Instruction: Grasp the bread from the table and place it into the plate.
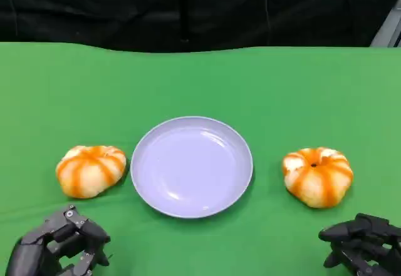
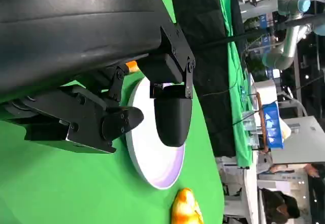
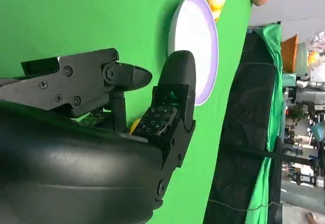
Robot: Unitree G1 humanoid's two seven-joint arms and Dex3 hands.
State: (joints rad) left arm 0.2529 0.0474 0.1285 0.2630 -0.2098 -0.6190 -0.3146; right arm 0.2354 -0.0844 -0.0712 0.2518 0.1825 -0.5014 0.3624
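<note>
A: Where are the breads and the plate in the head view?

B: The lilac plate (image 1: pixel 192 166) lies in the middle of the green table (image 1: pixel 200 82) and nothing is in it. One orange-striped bread, the left bread (image 1: pixel 91 170), lies on the cloth at 9 o'clock from the plate, just beside its rim. The right bread (image 1: pixel 317 176) lies at 3 o'clock from the plate, a little apart from the rim.

A: And the hands, relative to them?

B: The left hand (image 1: pixel 57 246) is at the lower left corner. The left bread is at about 1 o'clock from it, near but apart. The right hand (image 1: pixel 363 241) is at the lower right corner. The right bread is at about 11 o'clock from it, also apart.

A: Do the hands hold something?

B: No. Both hands grasp nothing, and their fingers (image 2: pixel 172 115) stand apart, released.
</note>
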